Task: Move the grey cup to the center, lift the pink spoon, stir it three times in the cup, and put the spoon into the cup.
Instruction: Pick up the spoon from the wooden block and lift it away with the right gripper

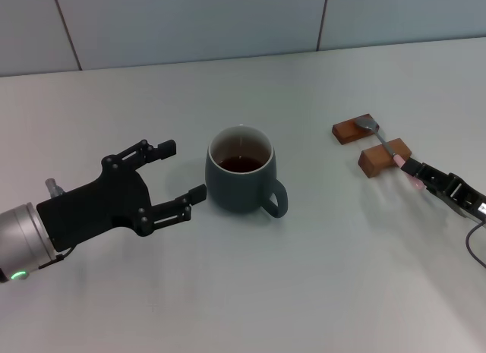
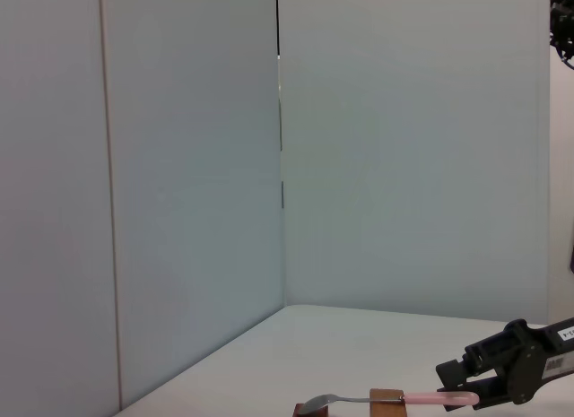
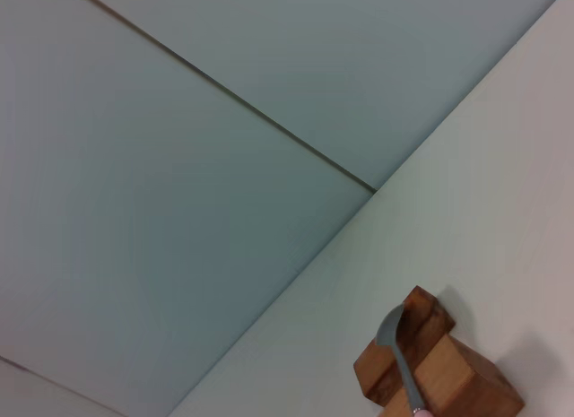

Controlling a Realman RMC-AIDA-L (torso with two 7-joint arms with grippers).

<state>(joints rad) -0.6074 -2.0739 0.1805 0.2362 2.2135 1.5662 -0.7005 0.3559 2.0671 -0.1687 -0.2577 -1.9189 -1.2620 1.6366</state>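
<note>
The pink spoon (image 1: 386,146) lies across the two wooden blocks (image 1: 385,156), its long axis running diagonally: the silver-grey bowl points away from the robot and toward the middle of the counter (image 1: 319,277), resting over the farther block, while the pale pink handle end points back toward the robot's right side, past the nearer block. In the left wrist view the spoon (image 2: 386,400) reads as level, bridging the blocks, with the bowl hanging just beyond one of them.

There is one spoon, one grey cup (image 1: 242,170), two wooden blocks and two arms.

The right end effector (image 1: 411,171) is at the handle end of the spoon, low over the counter. Its fingers (image 1: 422,171) sit at the pink tip, and in the left wrist view the pink handle runs into the black fingertips; whether they are pressed shut on it I cannot tell.

The grey cup stands upright near the middle of the counter, dark liquid inside, its loop handle turned toward the robot and to the right. The left end effector (image 1: 180,171) is just beside the cup on its left, fingers spread wide apart, gripping nothing, with the nearer fingertip (image 1: 197,192) close to the cup wall. The spoon and blocks lie well apart from the cup, off to its right.
</note>
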